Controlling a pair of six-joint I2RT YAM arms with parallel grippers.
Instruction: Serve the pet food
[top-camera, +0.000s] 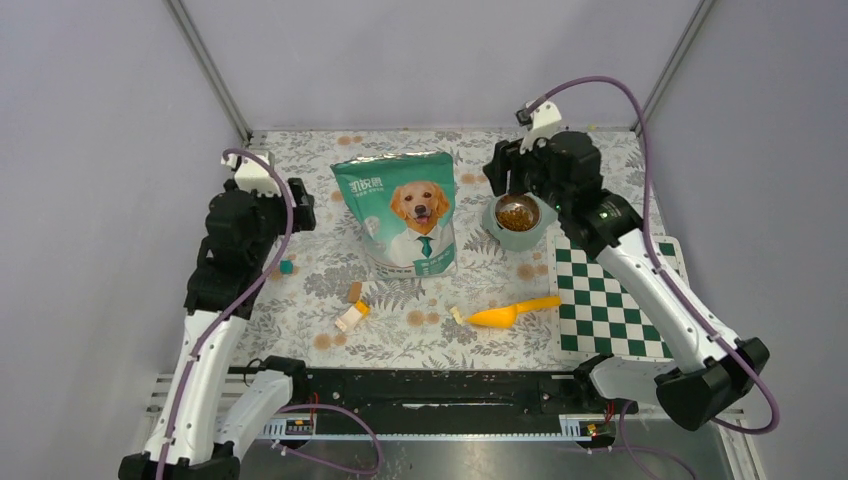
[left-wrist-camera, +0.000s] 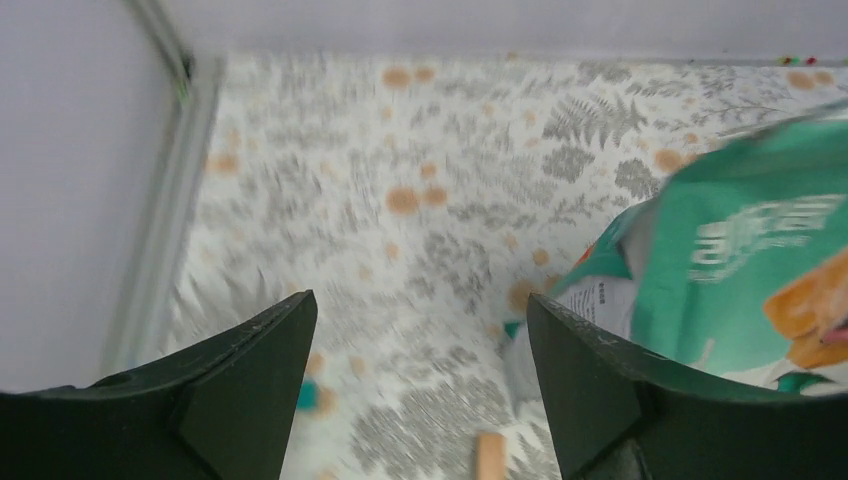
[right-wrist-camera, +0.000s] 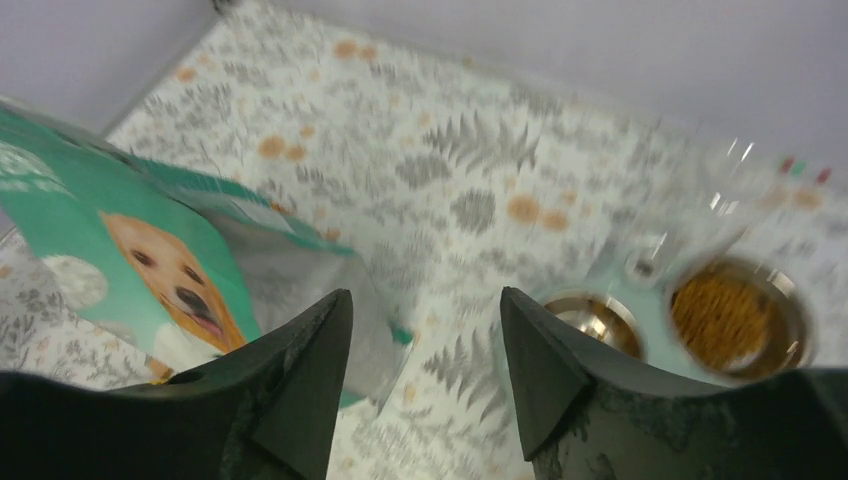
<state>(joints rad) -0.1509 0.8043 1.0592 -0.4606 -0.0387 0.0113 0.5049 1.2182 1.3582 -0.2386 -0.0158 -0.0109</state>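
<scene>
**Right gripper** (right-wrist-camera: 425, 370): fingers spread wide with nothing between them, held above the patterned cloth (right-wrist-camera: 470, 170), over the strip between the teal bag (right-wrist-camera: 130, 240) and the pale double bowl (right-wrist-camera: 650, 300). The pet food (right-wrist-camera: 735, 315) fills the steel cup on the right of the wrist view. The neighbouring cup (right-wrist-camera: 600, 322) is blurred, so its contents cannot be judged. In the top view the bowl sits near the table's far right corner, partly overhung by the right wrist. A checkered board (top-camera: 610, 300) lies just on its near side, along the right edge.

**Left gripper** (left-wrist-camera: 420, 400): fingers likewise parted and holding nothing, raised over open cloth to the left of the bag. A metal frame post (left-wrist-camera: 165, 200) and a grey wall (left-wrist-camera: 60, 150) bound that side, and the cloth runs open to the rear wall.

A yellow scoop (top-camera: 510, 313) and small blocks (top-camera: 350, 317) lie on the cloth on the near side of the bag, well apart from both grippers.
</scene>
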